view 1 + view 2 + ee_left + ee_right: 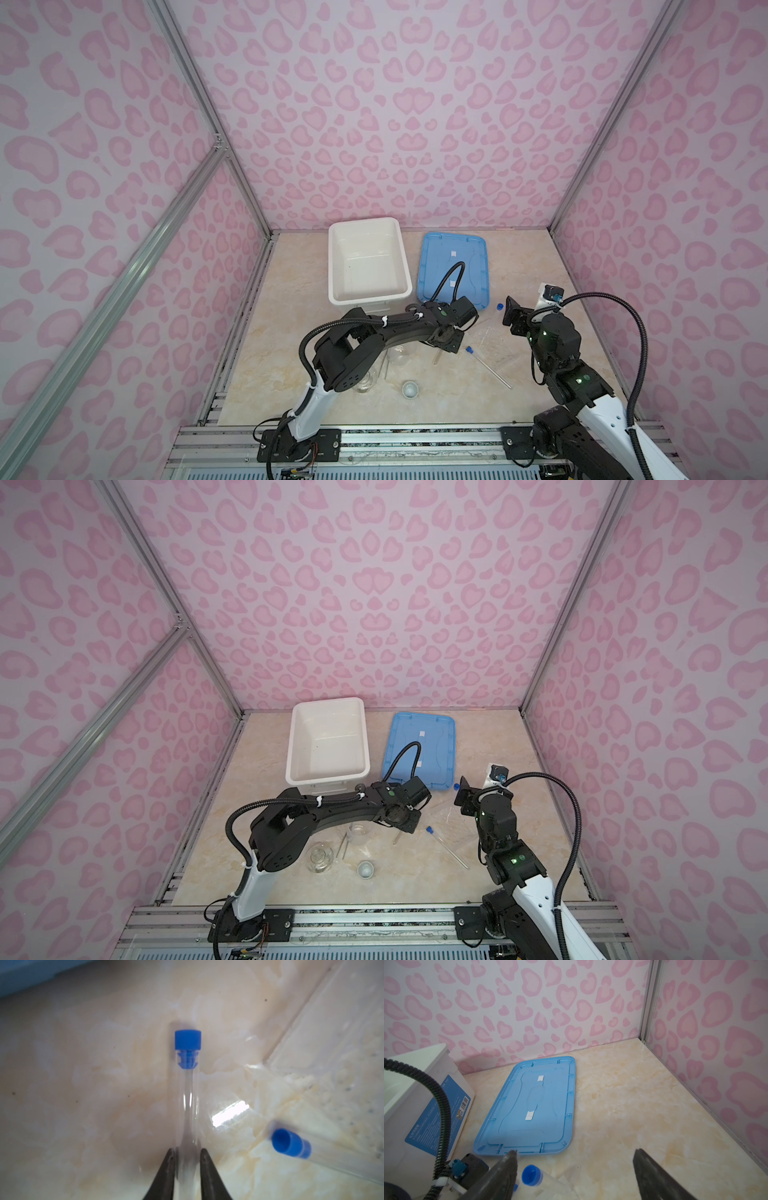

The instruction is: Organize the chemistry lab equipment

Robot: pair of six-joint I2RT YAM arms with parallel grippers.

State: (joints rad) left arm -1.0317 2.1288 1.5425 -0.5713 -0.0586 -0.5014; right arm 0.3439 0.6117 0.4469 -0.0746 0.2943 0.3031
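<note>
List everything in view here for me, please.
large white plastic bin: one, white, back.
flat blue plastic lid: one, blue, right of bin.
clear blue-capped test tube: three, clear; one between the left fingers, another front right, another further back.
clear plastic tube rack: one, clear, mid-right.
clear glass beaker: one, clear, beside left arm.
clear glass flask: one, clear, front left.
thin metal tweezers: one, silver, between flask and beaker.
small white cup: one, white, front centre.
left tool: one, black, closing on a tube.
right tool: one, black, open.
</note>
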